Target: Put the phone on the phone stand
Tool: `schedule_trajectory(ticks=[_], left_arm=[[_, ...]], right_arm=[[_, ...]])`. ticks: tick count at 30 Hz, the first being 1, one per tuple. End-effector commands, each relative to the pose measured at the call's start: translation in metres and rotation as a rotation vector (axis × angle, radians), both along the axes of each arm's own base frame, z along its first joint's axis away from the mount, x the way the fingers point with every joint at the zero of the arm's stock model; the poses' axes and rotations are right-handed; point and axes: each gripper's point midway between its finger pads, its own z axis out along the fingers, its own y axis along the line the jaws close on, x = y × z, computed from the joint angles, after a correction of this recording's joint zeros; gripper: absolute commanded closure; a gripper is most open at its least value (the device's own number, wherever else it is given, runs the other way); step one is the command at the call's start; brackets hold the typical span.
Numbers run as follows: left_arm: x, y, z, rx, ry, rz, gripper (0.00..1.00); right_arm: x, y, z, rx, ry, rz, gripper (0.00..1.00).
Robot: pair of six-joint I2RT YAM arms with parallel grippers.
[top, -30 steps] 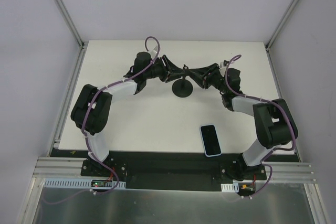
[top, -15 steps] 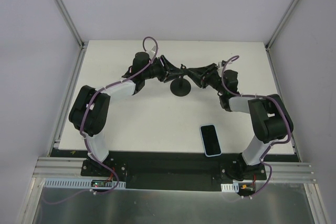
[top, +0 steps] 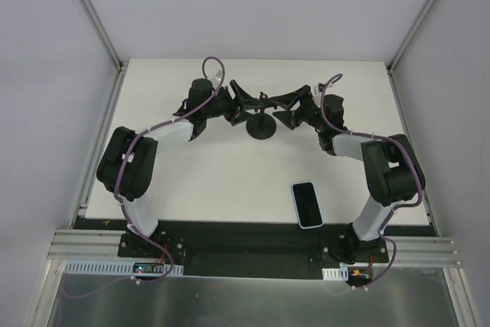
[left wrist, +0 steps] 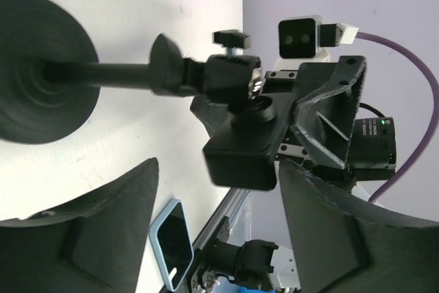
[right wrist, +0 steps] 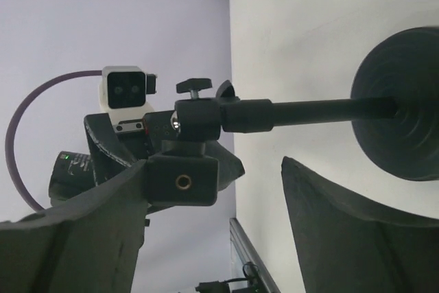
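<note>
The phone stand (top: 262, 125) stands upright at the far middle of the white table, and its cradle is empty. My left gripper (top: 246, 102) is open just left of the cradle. My right gripper (top: 285, 107) is open just right of it, facing the left one. In the left wrist view the stand's stem (left wrist: 116, 73) and cradle (left wrist: 240, 152) lie beyond my open left gripper (left wrist: 219, 168), and neither finger touches them. The right wrist view shows the cradle (right wrist: 182, 180) by my open right gripper (right wrist: 212, 164). The phone (top: 308, 204) lies flat, screen up, near the front edge; it also shows in the left wrist view (left wrist: 171, 241).
The white table (top: 207, 181) is bounded by metal frame posts (top: 96, 17) and pale walls at the back and sides. A black base rail (top: 245, 235) runs along the front edge next to the phone. Purple cables (top: 214, 67) loop above both wrists.
Both grippers were closed in on the stand's top; their jaws have now opened wide and both wrists have shifted slightly to the left. The phone has not moved.
</note>
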Motion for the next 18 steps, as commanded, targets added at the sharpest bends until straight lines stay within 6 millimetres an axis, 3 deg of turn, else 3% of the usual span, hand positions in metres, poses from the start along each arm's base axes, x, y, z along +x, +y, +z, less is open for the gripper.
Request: schedule_trajectory(ticks=[1,2,3,5,9,10,12,13,15,16,18], left_arm=[[-0.007,0.017,0.021,-0.005,-0.062,0.012,0.22],[-0.008,0.02,0.022,-0.003,-0.065,0.016,0.15],[-0.009,0.022,0.025,-0.003,-0.076,0.015,0.01],[-0.012,0.029,0.025,0.001,-0.076,0.016,0.01],[-0.023,0.045,0.046,0.037,-0.173,-0.001,0.01],[-0.026,0.046,0.054,0.049,-0.207,-0.015,0.01],[-0.034,0.052,0.06,0.121,-0.268,-0.044,0.01],[-0.035,0.053,0.069,0.135,-0.303,-0.053,0.01],[-0.042,0.057,0.079,0.178,-0.37,-0.086,0.01],[-0.046,0.056,0.082,0.186,-0.383,-0.105,0.01],[-0.057,0.053,0.091,0.188,-0.43,-0.182,0.01]], right_arm=[[-0.017,-0.004,-0.033,-0.201,0.056,0.096,0.13],[-0.018,-0.004,-0.023,-0.199,0.03,0.103,0.1],[-0.019,-0.007,-0.019,-0.196,0.019,0.101,0.04],[-0.029,-0.012,-0.007,-0.204,-0.028,0.106,0.04],[-0.053,-0.031,0.006,-0.334,-0.127,0.167,0.04],[-0.071,-0.039,-0.014,-0.407,-0.034,0.202,0.04],[-0.087,-0.052,-0.01,-0.58,-0.153,0.254,0.04],[-0.105,-0.069,-0.03,-0.682,-0.05,0.264,0.04],[-0.118,-0.088,-0.024,-0.84,-0.096,0.288,0.04],[-0.137,-0.114,-0.041,-0.976,0.032,0.279,0.04],[-0.157,-0.135,-0.047,-1.115,0.142,0.292,0.04]])
